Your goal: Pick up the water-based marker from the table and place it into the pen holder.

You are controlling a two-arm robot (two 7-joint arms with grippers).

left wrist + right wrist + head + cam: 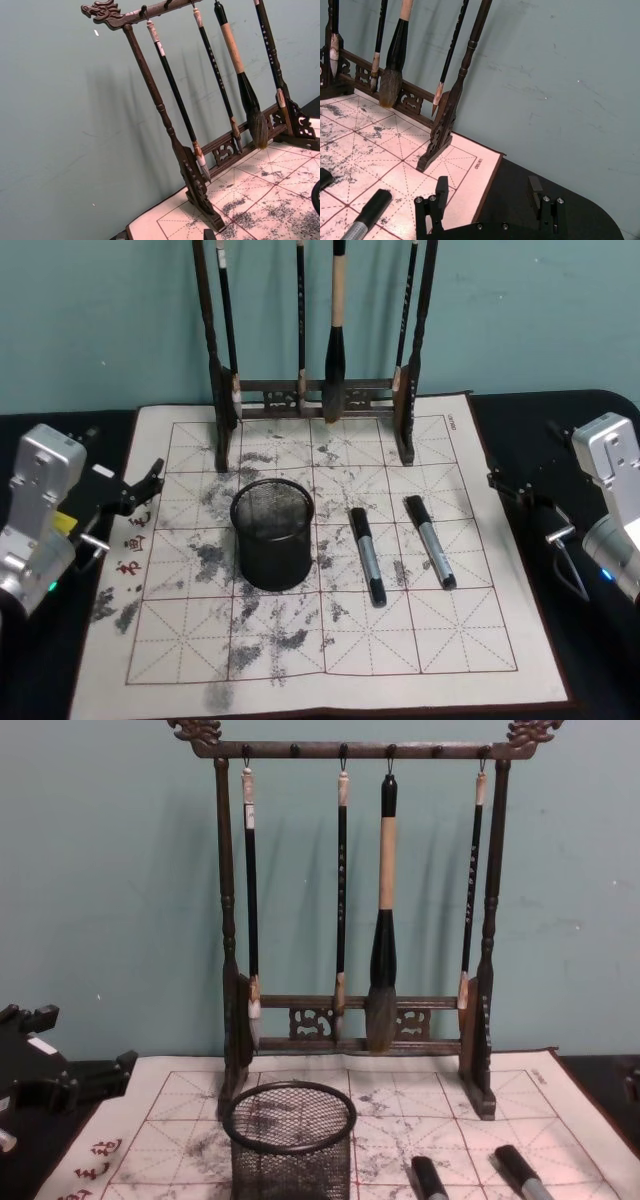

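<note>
Two alike markers with black caps and grey barrels lie on the cream mat (420, 640): one water-based marker (367, 555) just right of the pen holder, the other marker (430, 540) further right. The black mesh pen holder (272, 535) stands upright at the mat's middle, with nothing seen inside. My left gripper (125, 465) hovers open at the mat's left edge. My right gripper (487, 190) hangs open over the mat's right edge, nothing between its fingers (440, 192). The nearer marker (367, 215) lies to the left of it.
A tall dark wooden brush rack (310, 395) with several hanging brushes stands at the mat's back edge, behind the pen holder (290, 1140). Dark table (560, 540) flanks the mat on both sides. A teal wall closes the back.
</note>
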